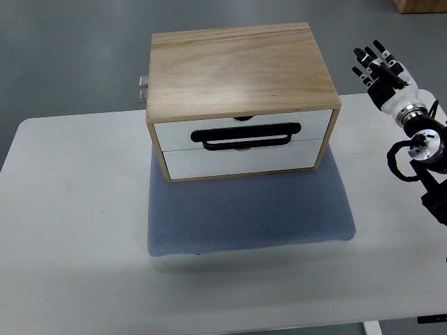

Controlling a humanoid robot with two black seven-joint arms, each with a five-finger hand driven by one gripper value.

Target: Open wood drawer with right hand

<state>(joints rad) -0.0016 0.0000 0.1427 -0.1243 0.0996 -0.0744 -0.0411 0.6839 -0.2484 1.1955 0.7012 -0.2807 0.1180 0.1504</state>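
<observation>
A wooden drawer box (237,66) with a light wood top stands on a blue-grey mat (251,209) at the middle of the white table (70,230). Its front holds two white drawers, an upper one (244,127) and a lower one (241,160), both closed flush. A black bar handle (246,135) runs across the upper drawer. My right hand (377,66) hovers to the right of the box, beyond the table's far right edge, well apart from the handle. Its black fingers (368,57) are spread and hold nothing. The left arm does not show.
The right forearm with black cabling (415,150) comes in along the right edge over the table. A metal hinge or latch (143,87) sticks out at the box's back left. Grey floor lies beyond the table. A wooden object (422,5) shows at the top right corner.
</observation>
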